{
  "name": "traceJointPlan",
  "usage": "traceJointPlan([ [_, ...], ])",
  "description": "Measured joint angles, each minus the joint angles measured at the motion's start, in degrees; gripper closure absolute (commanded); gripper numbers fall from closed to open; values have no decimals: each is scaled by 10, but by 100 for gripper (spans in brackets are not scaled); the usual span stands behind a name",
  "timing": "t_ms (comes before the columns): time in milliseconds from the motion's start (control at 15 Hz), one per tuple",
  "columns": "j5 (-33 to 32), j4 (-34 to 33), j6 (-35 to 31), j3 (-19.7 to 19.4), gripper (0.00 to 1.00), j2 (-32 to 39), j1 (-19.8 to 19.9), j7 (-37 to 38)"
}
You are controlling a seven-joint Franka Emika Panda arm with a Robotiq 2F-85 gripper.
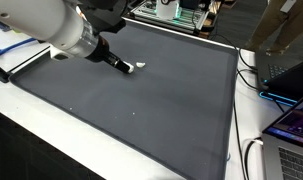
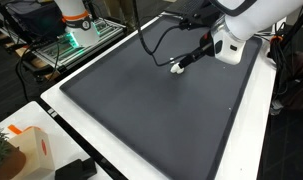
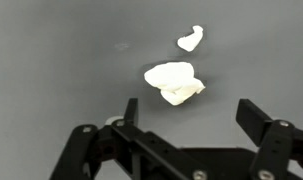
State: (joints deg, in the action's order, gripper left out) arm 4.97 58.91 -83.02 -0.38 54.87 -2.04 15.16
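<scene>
The gripper (image 3: 191, 112) hangs low over the grey mat (image 3: 51, 50), its jaws spread wide with nothing between them. The white lump (image 3: 173, 82) lies on the mat just ahead of the fingertips (nearer the left-hand finger in the wrist view), not touching them. 1 smaller white scrap (image 3: 190, 39) lies just beyond it.

white scraps (image 1: 139, 66) too small to identify, tool (image 3: 189, 110) base cut off below
</scene>
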Motion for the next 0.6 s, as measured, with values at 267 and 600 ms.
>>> traceJointPlan([
  [267,1,-25,9,0,0,24,0,0],
  [600,1,-58,37,0,0,49,0,0],
])
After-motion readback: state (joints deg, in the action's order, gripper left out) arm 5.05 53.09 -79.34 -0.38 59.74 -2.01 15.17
